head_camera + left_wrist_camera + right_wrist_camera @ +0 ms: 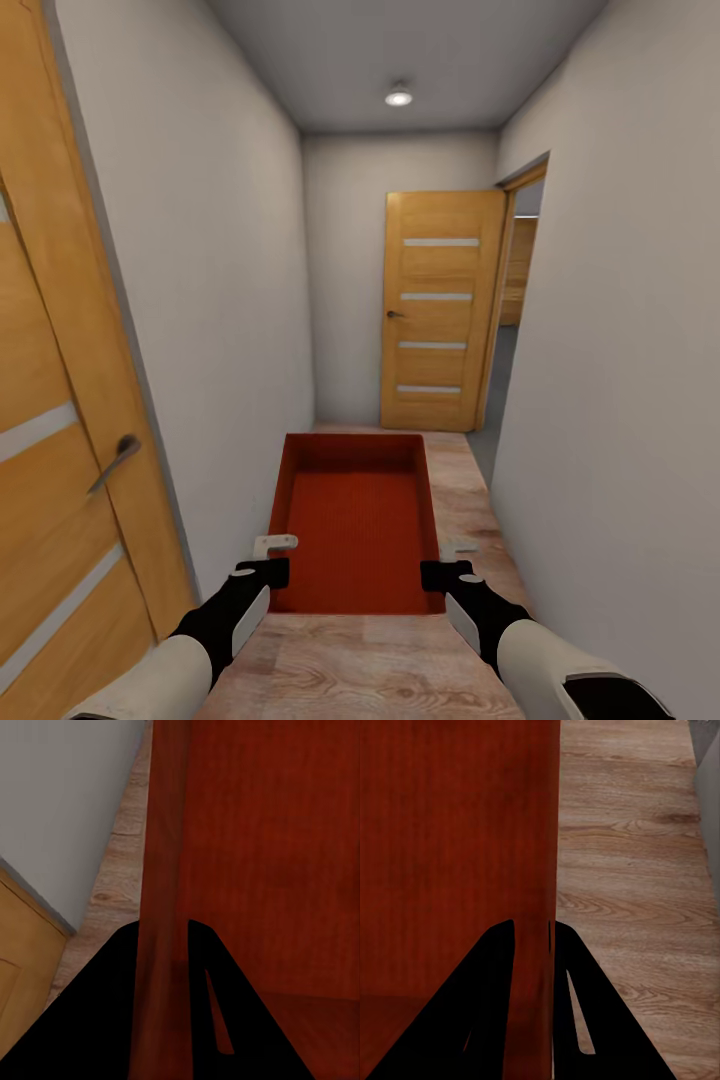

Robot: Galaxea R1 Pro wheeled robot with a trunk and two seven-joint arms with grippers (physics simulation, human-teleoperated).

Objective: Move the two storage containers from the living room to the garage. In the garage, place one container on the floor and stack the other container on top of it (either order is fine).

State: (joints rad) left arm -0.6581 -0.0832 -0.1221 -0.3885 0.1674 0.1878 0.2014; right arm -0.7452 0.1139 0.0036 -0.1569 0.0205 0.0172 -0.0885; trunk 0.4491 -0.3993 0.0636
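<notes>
One orange-red open-top storage container [355, 520] hangs level in front of me over the wood-plank hallway floor, held by its two long side walls. My left gripper [272, 562] is shut on the left wall [161, 832], one finger inside and one outside [161, 934]. The right wall [551, 832] is pinched the same way by my right gripper [446, 568], whose fingers straddle it [535, 930]. The bin is empty. The living room and the garage are out of view.
I am in a narrow corridor with pale walls close on both sides. A wooden door [60, 420] with a lever handle stands at my near left. At the far end an open wooden door [440, 310] stands beside a doorway [508, 330] in the right wall.
</notes>
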